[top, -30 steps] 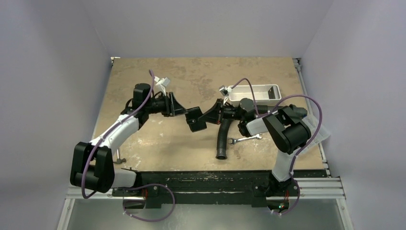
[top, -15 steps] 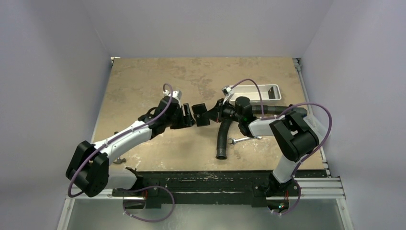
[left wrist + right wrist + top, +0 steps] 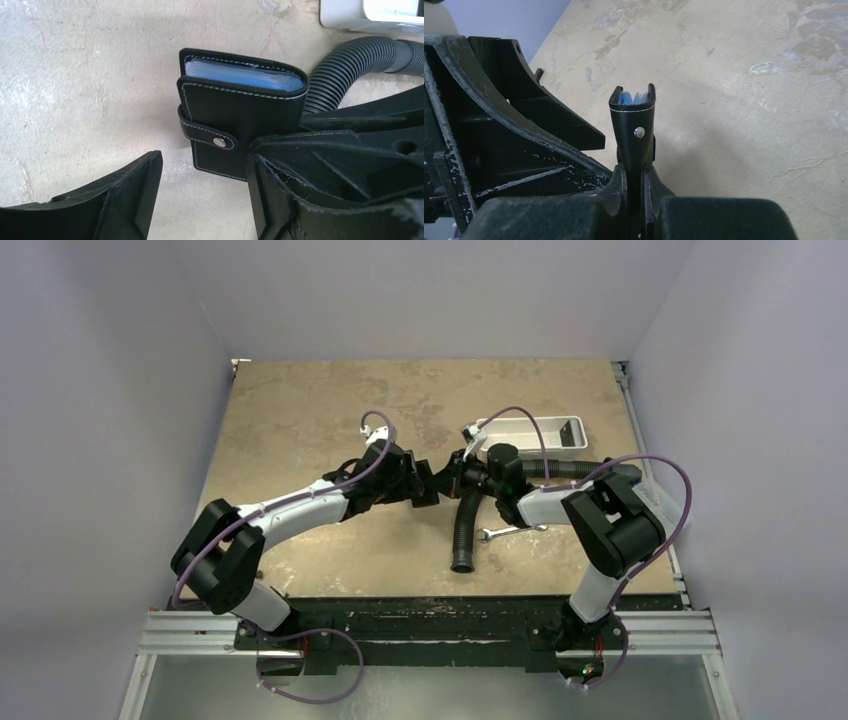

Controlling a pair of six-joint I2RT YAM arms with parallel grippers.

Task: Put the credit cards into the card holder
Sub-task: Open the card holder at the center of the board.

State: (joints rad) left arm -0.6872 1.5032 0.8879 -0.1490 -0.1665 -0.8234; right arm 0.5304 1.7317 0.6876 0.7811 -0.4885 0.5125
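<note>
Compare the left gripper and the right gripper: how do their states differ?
The left gripper is open and holds nothing; the right gripper is shut on the black card holder. The left gripper's fingers are spread wide; the right gripper's are pinched together. Both are black.

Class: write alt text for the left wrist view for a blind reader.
A closed black card holder, blue sleeves showing at one edge, is gripped by the right pincer. The open left pincer faces it; a ribbed hose lies behind.
</note>
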